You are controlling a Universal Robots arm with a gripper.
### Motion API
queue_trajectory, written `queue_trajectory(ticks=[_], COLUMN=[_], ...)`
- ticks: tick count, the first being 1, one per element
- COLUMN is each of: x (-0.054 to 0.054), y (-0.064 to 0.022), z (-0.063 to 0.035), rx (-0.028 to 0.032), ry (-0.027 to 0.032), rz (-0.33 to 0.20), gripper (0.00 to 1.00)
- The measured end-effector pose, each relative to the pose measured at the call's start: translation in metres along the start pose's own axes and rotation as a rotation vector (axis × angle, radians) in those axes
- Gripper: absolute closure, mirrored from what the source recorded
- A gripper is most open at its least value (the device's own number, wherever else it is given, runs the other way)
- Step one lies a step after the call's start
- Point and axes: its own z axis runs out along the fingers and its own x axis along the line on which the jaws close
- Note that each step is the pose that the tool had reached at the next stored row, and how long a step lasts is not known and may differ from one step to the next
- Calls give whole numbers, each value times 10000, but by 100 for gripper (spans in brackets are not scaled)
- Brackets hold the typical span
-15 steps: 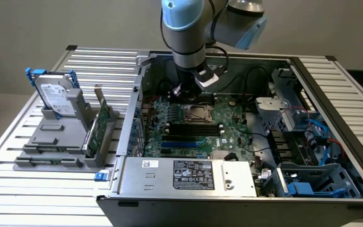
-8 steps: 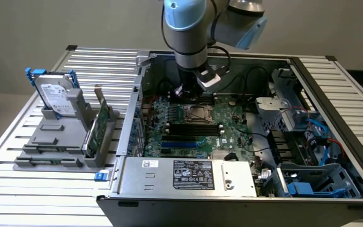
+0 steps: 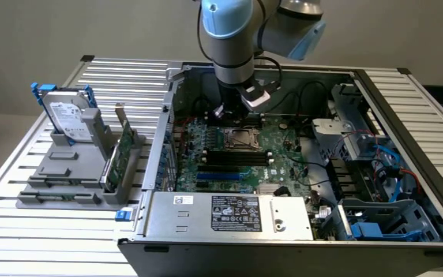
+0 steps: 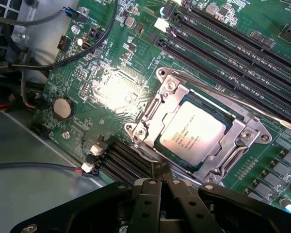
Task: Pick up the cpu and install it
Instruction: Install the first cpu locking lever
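Robotics lab — open computer case (image 3: 299,173), slatted bench (image 3: 21,231)

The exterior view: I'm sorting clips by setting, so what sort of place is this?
Probably a computer assembly or repair test bench: an opened computer case lies on a slatted metal table, a hard drive stands in a grey holder, and a robot arm reaches inside.

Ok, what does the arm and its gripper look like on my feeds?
The arm is silver-grey tubing with light-blue joint caps, and black cables loop beside its wrist. The gripper is matte black, its linkage plates joined by shiny round pins.
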Motion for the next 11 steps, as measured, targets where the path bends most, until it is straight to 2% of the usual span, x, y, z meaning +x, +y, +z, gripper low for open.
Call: queue_trajectory(ticks=[11], x=[9], y=[-2], z=[23], rx=[-12], ry=[6], rz=[45], gripper=[89])
